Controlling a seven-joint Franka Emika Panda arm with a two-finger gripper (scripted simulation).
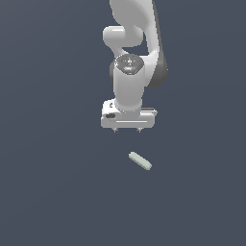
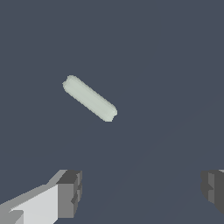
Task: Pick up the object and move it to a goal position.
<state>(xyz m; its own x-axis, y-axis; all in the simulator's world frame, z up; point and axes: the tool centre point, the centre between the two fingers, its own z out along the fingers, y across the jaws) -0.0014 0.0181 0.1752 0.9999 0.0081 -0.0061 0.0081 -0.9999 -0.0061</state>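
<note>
Object (image 1: 140, 161) lies flat and slantwise — apart from the end effector (image 1: 127, 130), whose fingers (image 2: 69, 194) stand spread wide.

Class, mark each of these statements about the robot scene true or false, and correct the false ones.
1. The gripper is clamped on the bar. False: its jaws are open and the bar lies apart from it.
2. The bar lies at a slant in the exterior view. True.
3. Two bars lie on the floor. False: only one shows.
4. In the wrist view, both fingers are clear of the bar. True.
5. The bar is bright red. False: it is pale grey-green.
</note>
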